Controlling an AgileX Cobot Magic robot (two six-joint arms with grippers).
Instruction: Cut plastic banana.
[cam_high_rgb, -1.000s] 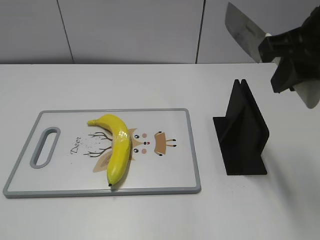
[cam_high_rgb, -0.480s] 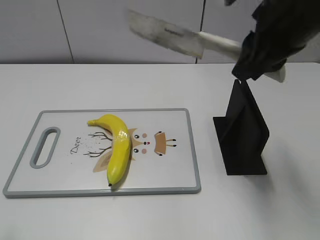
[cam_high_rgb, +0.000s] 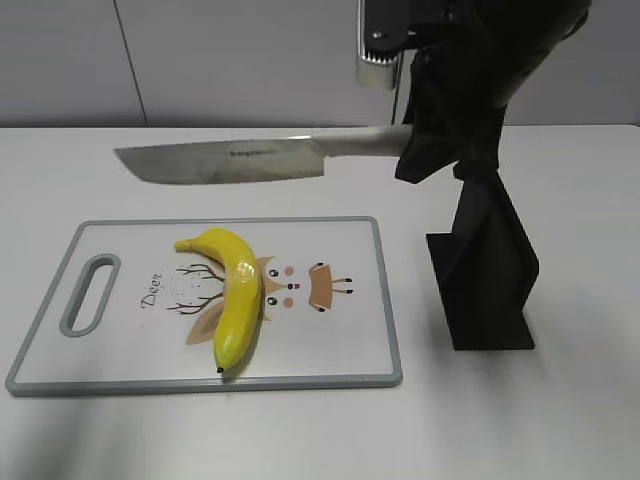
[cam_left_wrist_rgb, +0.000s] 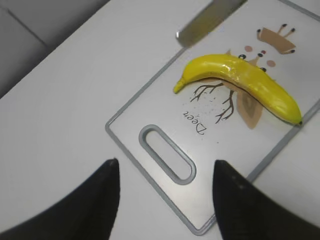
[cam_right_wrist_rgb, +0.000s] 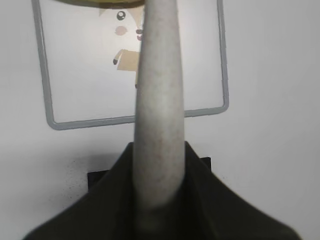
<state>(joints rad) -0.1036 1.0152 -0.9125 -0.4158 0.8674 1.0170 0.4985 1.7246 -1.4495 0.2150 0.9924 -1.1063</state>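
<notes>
Swung down and leftward since a moment ago: long steel knife (cam_high_rgb: 235, 160), level above white gray-rimmed cutting board (cam_high_rgb: 385, 330), clamped in right gripper (cam_high_rgb: 440, 140). Glossy curved yellow banana (cam_high_rgb: 235, 295) whole on board's printed deer. Left gripper (cam_left_wrist_rgb: 165, 200) spread, empty, high above table.

A glossy yellow plastic banana (cam_high_rgb: 236, 296) with dark tips lies on the white, grey-rimmed cutting board (cam_high_rgb: 120, 372) printed with brown deer cartoons, beside a black knife stand (cam_high_rgb: 485, 270).
</notes>
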